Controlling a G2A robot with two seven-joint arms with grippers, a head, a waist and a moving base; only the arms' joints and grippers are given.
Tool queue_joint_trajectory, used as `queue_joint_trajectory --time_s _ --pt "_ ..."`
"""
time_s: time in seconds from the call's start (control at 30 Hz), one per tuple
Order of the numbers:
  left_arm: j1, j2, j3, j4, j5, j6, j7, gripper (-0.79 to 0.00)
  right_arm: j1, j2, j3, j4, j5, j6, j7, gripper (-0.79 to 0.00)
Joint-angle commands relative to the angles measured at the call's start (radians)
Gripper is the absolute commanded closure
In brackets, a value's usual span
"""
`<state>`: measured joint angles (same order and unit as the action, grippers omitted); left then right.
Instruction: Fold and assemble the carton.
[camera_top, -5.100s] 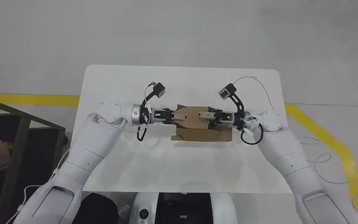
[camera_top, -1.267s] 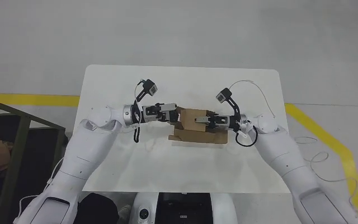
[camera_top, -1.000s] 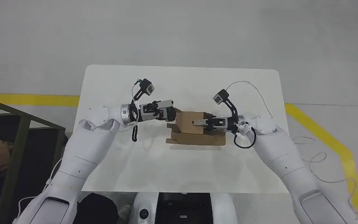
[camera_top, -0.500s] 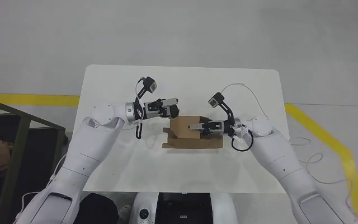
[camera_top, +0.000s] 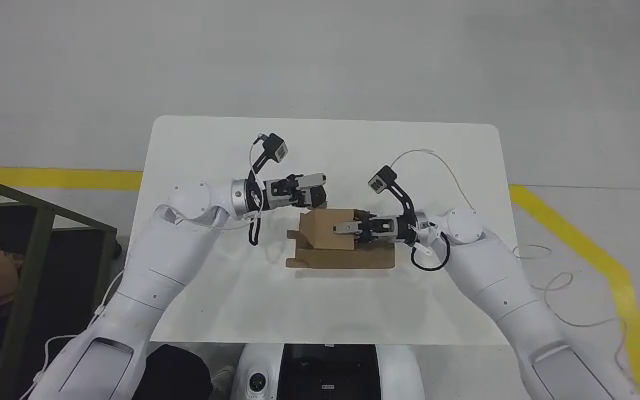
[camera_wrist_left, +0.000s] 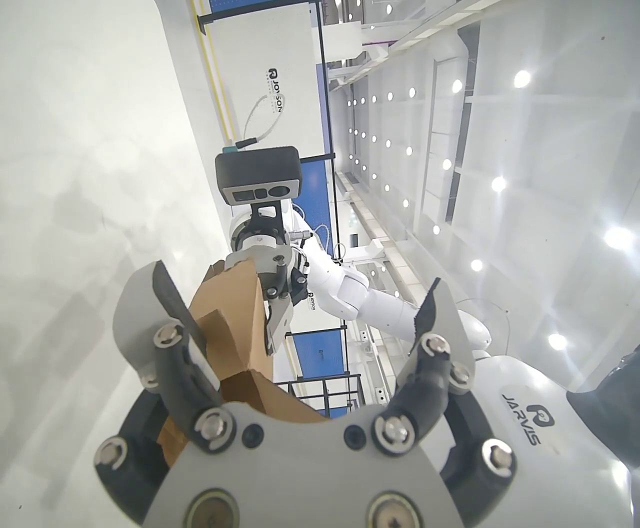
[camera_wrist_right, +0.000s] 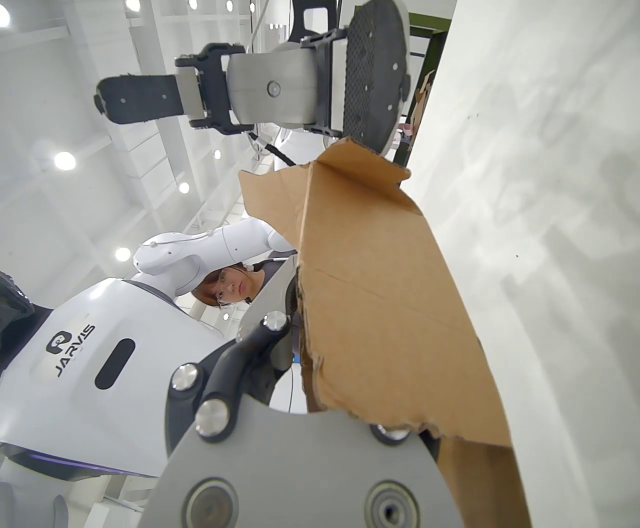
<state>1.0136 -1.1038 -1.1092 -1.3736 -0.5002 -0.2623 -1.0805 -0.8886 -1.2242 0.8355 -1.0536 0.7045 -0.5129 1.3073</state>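
Observation:
The brown carton (camera_top: 338, 243) lies partly raised in the middle of the white table (camera_top: 200, 150), with flaps sticking out at its left end. My right gripper (camera_top: 347, 228) is shut on the carton's upper panel; in the right wrist view the cardboard (camera_wrist_right: 370, 310) runs between its jaws and hides one finger. My left gripper (camera_top: 318, 184) hangs open just behind the carton's far left corner. In the left wrist view, one of its fingers (camera_wrist_left: 170, 310) is beside a carton flap (camera_wrist_left: 240, 320), and nothing lies between the jaws.
A thin white cable (camera_top: 470, 170) loops over the table's far right part. A dark metal rack (camera_top: 40, 240) stands on the floor left of the table. Bare tabletop lies in front of and behind the carton.
My left gripper has let go of the carton's left end and moved back, open. My right gripper has dragged the carton left and toward the front.

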Motion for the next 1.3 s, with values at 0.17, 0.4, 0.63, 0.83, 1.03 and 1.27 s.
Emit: queue_joint_trajectory --time_s 0.17,0.4,0.63,0.83,1.03,1.27 --pt "-0.008 -0.005 0.013 0.002 -0.01 -0.002 -0.01 -0.785 0.007 -0.006 -0.007 0.015 0.008 -0.002 -0.002 0.0" --pt "-0.019 -0.009 0.024 0.007 -0.007 -0.003 -0.022 -0.785 0.012 -0.011 -0.014 0.026 0.008 -0.003 -0.003 0.0" --pt "-0.015 -0.005 -0.007 0.027 0.037 -0.042 0.034 -0.785 0.018 -0.007 0.006 0.045 0.002 -0.018 -0.018 0.0" --pt "0.004 0.004 -0.047 0.015 0.055 -0.059 0.062 -0.785 0.017 0.006 0.044 0.061 -0.034 -0.047 -0.047 0.0" --pt "0.042 0.009 -0.074 -0.043 0.018 -0.1 0.039 -0.785 0.014 0.013 0.066 0.063 -0.077 -0.075 -0.075 0.0" --pt "0.065 0.01 -0.058 -0.075 0.052 -0.073 0.033 -0.785 0.004 0.015 0.091 0.05 -0.073 -0.093 -0.094 0.0"
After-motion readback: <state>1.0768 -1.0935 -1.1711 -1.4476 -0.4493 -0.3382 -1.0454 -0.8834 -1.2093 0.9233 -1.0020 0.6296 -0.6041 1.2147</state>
